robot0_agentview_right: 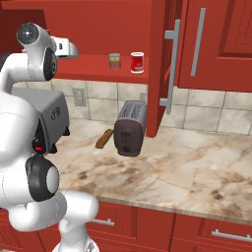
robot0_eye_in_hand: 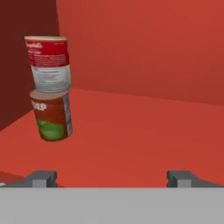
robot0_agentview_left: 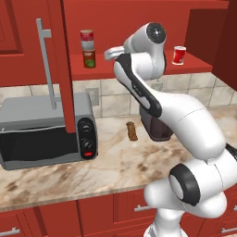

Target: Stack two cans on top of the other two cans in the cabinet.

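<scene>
On the red shelf (robot0_eye_in_hand: 131,140) of the cabinet, a red can with a pale lower band (robot0_eye_in_hand: 49,63) stands stacked on the green-labelled can (robot0_eye_in_hand: 52,116); the same stack shows at the shelf's left (robot0_agentview_left: 87,48). My gripper (robot0_eye_in_hand: 111,179) is open, empty, and a short way back from the stack, which lies to the left of its axis. A second red can (robot0_agentview_right: 137,62) and a dull grey-green can (robot0_agentview_right: 114,61) stand side by side further right on the shelf. The red one also shows past my arm (robot0_agentview_left: 178,54). The cabinet door (robot0_agentview_left: 62,69) with its long grey handle (robot0_agentview_left: 46,60) hangs open.
A microwave (robot0_agentview_left: 41,134) sits on the marble counter (robot0_agentview_right: 197,167) under the open door. A toaster (robot0_agentview_right: 130,128) and a small brown stick (robot0_agentview_left: 132,131) are on the counter below the shelf. The other open door (robot0_agentview_right: 160,64) juts out to the right.
</scene>
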You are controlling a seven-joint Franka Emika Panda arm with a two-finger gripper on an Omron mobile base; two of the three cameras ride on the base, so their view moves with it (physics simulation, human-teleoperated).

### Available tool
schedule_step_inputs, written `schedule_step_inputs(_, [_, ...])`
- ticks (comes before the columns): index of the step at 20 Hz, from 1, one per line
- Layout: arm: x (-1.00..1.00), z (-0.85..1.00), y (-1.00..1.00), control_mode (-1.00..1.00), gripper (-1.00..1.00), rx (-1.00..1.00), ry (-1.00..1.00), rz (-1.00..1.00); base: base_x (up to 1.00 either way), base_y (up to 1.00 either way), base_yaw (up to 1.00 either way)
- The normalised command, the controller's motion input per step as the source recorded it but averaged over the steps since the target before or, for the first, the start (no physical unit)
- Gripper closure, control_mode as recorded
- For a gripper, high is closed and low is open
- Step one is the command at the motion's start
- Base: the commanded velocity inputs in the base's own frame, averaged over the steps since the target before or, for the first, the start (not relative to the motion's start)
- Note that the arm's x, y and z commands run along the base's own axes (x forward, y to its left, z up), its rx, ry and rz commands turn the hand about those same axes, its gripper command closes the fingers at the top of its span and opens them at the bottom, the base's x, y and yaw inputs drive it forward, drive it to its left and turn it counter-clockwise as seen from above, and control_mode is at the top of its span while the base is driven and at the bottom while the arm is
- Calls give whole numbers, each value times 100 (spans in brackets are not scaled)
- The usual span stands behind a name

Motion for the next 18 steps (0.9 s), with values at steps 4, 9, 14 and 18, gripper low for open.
schedule_step_inputs(4, [-9,3,-63,-100,-100,6,5,-28,0,0,0])
schedule_step_inputs(9, [-14,1,-64,-100,-100,11,10,-22,0,0,0])
schedule_step_inputs(14, [0,14,-41,-100,-100,13,20,-20,0,0,0])
schedule_step_inputs(18, [2,4,-34,-100,-100,12,10,-9,0,0,0])
